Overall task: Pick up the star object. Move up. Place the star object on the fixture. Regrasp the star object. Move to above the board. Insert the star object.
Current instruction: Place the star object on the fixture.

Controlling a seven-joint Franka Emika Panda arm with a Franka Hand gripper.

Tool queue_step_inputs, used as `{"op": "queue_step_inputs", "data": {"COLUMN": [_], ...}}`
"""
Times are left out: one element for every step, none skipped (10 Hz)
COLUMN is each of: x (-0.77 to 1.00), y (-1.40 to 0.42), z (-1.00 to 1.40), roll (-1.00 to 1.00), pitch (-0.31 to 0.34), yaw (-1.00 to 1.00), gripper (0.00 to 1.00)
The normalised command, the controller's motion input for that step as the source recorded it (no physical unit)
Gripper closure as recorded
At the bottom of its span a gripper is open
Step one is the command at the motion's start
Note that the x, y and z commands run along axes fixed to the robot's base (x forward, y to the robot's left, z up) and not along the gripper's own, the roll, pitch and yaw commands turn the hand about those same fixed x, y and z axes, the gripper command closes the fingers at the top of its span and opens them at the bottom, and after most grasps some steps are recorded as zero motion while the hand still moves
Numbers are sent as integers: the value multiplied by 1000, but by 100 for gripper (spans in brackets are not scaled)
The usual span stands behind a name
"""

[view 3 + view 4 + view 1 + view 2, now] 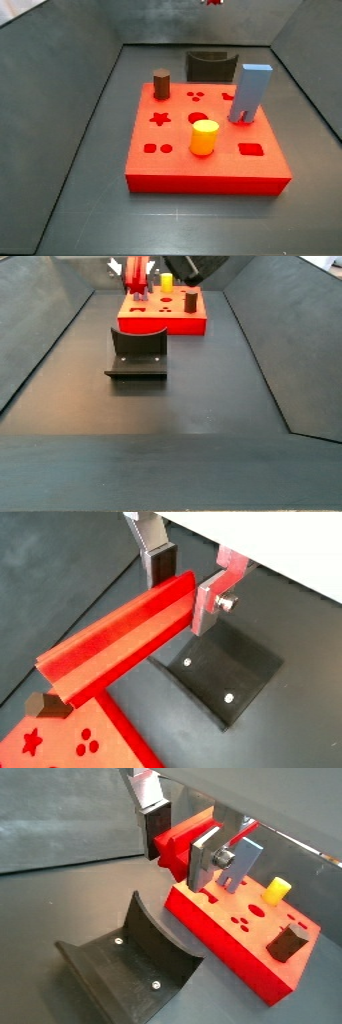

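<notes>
Red star object (114, 637) is clamped between the gripper (187, 587) fingers, held high in the air, its long axis lying sideways across the fingers, not pointing down. The dark fixture (221, 667) sits on the floor directly beneath in both wrist views; board (247, 933) just beside it. Next move is likely a descent onto the fixture notch.

Dark grey floor (160, 426), walled on the sides. Directly on it: the board (207, 165) and the fixture (138, 352), just beside each other, not visibly touching. The hand (136, 278) is well above the floor, over the fixture.
</notes>
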Motion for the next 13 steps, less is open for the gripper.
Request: {"op": "queue_step_inputs", "data": {"x": [108,111,122,136,145,150,164,171,182,189,150,122,105], "y": [68,74,73,84,92,96,104,110,117,117,93,77,65], "z": [-1000,-1000,-1000,-1000,-1000,-1000,-1000,-1000,-1000,-1000,-796,-613,-440], "roll": [-1000,-1000,-1000,-1000,-1000,-982,-714,-605,-391,-300,-192,-173,-166], "pitch": [-36,-30,-2,27,43,52,58,58,63,62,55,44,29], "yaw": [-90,-88,-84,-82,-86,-89,-89,-89,-92,-94,-100,-103,-107], "gripper": [100,100,100,100,100,100,100,100,100,100,100,100,100]}}
